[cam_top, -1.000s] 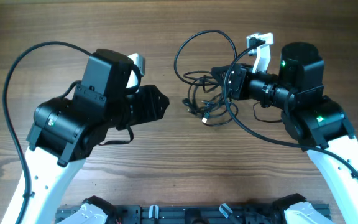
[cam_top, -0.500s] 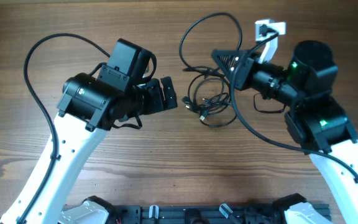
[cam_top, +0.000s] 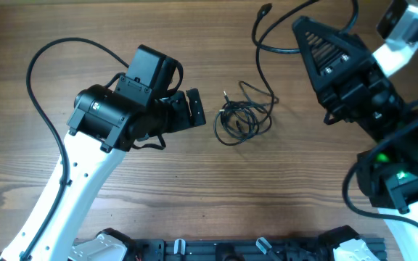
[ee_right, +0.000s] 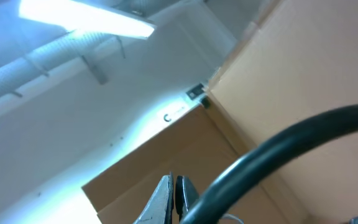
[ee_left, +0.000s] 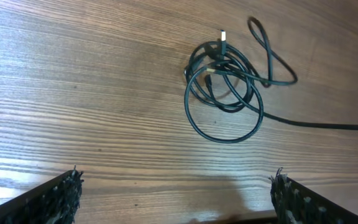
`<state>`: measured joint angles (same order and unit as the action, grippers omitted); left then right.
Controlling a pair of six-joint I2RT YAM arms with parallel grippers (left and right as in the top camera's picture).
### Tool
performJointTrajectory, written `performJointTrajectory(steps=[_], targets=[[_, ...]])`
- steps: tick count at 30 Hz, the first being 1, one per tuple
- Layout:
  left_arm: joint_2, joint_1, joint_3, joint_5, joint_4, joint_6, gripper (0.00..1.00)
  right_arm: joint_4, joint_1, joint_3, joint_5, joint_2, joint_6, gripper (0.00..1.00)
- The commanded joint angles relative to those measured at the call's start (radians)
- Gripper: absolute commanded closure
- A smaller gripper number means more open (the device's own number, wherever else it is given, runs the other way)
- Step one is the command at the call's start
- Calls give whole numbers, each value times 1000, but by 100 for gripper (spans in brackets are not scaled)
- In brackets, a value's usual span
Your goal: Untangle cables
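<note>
One cable (ee_left: 316, 124) off-frame at right.

Thin blk cables (cam_top: 239, 119), tangled coil

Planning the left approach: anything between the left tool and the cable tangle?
Nothing visible. The left tool is open and faces the cable tangle, with only bare wooden table between them. One strand trails off the tangle, out of the left wrist view.

tangled cables (ee_left: 219, 57) on wooden table (ee_left: 73, 93)
</note>
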<state>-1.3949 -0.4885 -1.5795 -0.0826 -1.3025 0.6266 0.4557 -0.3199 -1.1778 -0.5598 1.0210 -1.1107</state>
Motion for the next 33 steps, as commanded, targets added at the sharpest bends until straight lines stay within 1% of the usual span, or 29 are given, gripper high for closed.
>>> performJointTrajectory(steps=[1, 3, 5, 7, 9, 12, 14, 15, 18, 20, 22, 24, 27, 33], targets=[[-6, 3, -10, 14, 0, 9, 0, -220, 0, -13, 50, 0, 94, 96], [-6, 3, -10, 14, 0, 9, 0, -465, 0, -13, 148, 13, 180, 96], [-6, 3, -10, 14, 0, 9, 0, -780, 0, -13, 317, 48, 225, 96], [-6, 3, -10, 14, 0, 9, 0, -963, 0, -13, 420, 90, 251, 96], [-6, 3, -10, 14, 1, 9, 0, -1093, 0, -11, 448, 147, 283, 96], [-6, 3, -10, 14, 8, 9, 0, -1207, 0, -11, 447, 249, 336, 96], [-6, 3, -10, 14, 11, 9, 0, -1242, 0, -11, 417, 330, 369, 96], [-6, 3, -10, 14, 11, 9, 0, -1234, 0, -11, 358, 363, 398, 96], [-6, 3, -10, 14, 11, 9, 0, -1191, 0, -11, 272, 384, 415, 96], [-6, 3, -10, 14, 11, 9, 0, -1146, 0, -11, 220, 367, 414, 96], [-6, 3, -10, 14, 11, 9, 0, -1121, 0, -11, 144, 356, 400, 96], [-6, 3, -10, 14, 11, 9, 0, -1085, 0, -12, 66, 346, 286, 96], [-6, 3, -10, 13, 11, 9, 0, -1044, -2, -11, 2, 344, 239, 96], [-6, 3, -10, 14, 11, 9, 0, -1067, -2, -11, -68, 344, 282, 96]])
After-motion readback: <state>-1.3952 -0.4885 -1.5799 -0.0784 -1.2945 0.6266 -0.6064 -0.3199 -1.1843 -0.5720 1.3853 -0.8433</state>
